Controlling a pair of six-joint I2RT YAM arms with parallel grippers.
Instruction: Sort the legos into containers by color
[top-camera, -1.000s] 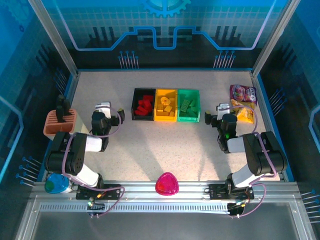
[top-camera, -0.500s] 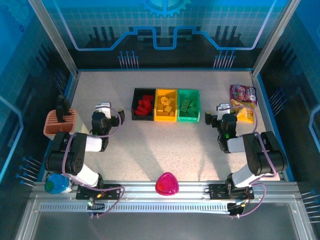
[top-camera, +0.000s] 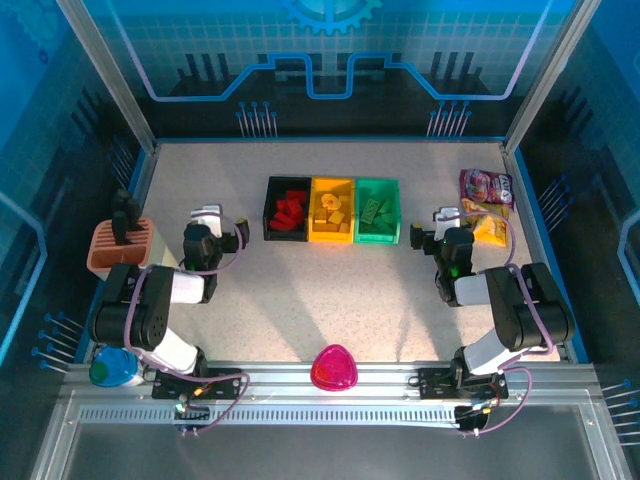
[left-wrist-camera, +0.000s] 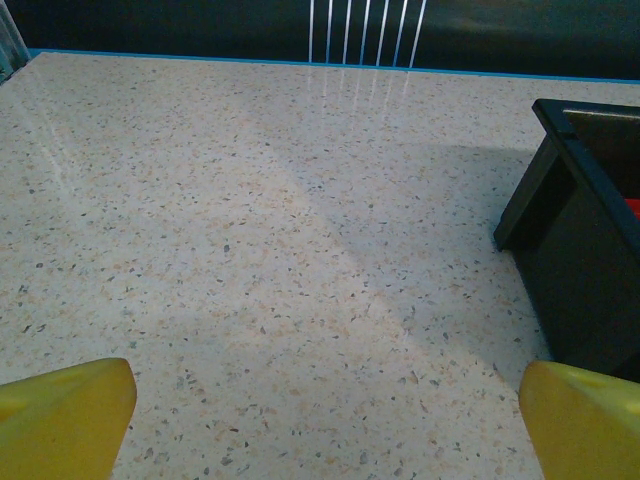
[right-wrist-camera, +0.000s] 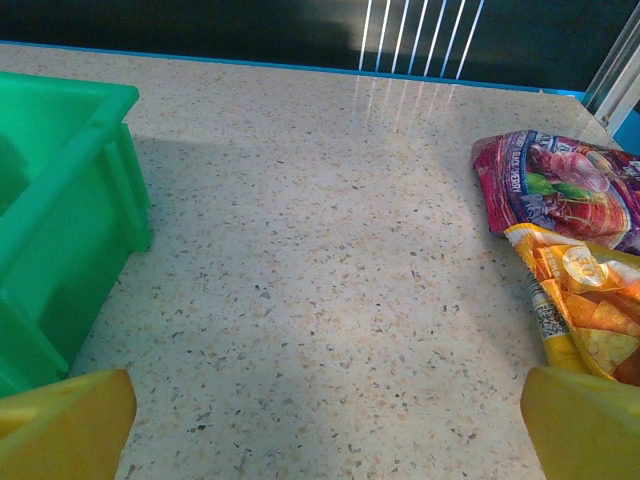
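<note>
**Left fingers and right fingers spread wide, legos lying in the bins**

From above, three bins stand side by side in a row on the counter. Red legos lie in the black bin, yellow legos in the yellow bin, and green legos in the green bin. The arms sit low at either side, well apart from the row. The left wrist view adds detail the overhead lacks: yellow tips far apart, speckled counter between them, and the black bin's corner at right with a sliver of red inside. The right wrist view shows its tips equally parted and holding nothing, with the green bin's wall at left and two snack packets at right.
</note>
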